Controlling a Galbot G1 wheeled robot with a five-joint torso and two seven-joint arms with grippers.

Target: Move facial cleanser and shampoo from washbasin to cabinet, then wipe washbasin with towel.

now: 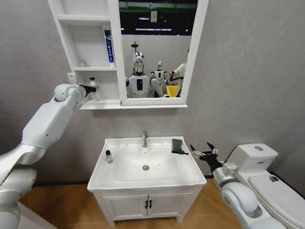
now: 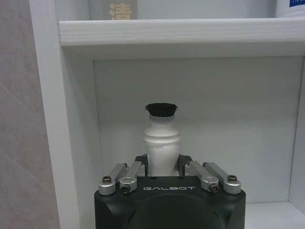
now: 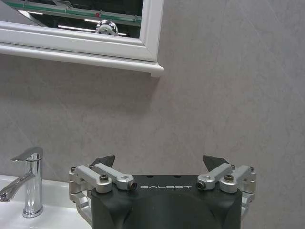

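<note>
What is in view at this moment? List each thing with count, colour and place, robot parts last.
Washbasin: one, white, on the vanity, chrome tap at its back edge.
Cabinet: one, white, on the wall above the basin, mirror panel on its right side.
White bottle with black cap: one, in the cabinet's lowest compartment.
Blue-labelled tube: one, middle compartment.
Small dark-capped bottle: one, basin's left rim.
Towel: one, near-black, basin's back right corner.
Toilet: one, white, right of the vanity.
Left gripper: black, shut on the white bottle.
Right gripper: open, beside the basin's right edge.
</note>
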